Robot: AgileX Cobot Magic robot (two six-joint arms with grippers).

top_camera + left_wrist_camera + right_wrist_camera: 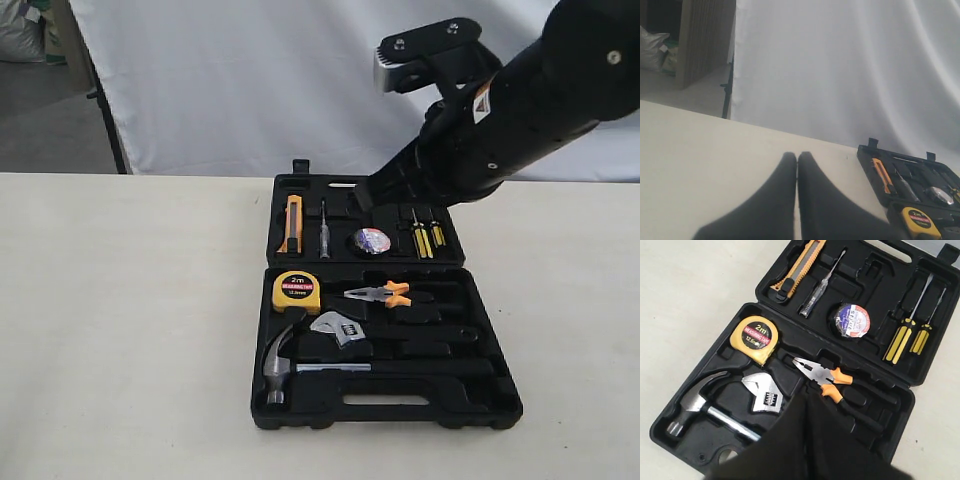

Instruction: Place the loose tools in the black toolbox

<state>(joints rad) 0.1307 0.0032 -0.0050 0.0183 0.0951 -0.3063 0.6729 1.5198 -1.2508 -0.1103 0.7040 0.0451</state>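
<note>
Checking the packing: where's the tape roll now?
In the exterior view, the tape roll sits in the far half of the toolbox, between the tester pen and yellow screwdrivers.

hammer [695,402], wrench [762,395], tape roll [852,321]: seated in toolbox [895,410] recesses | right tool [807,395]: fingers together, empty

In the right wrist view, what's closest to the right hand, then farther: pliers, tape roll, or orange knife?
From the right hand:
1. Pliers, right beside it.
2. Tape roll, middle of the toolbox's other half.
3. Orange knife, that half's corner.
</note>
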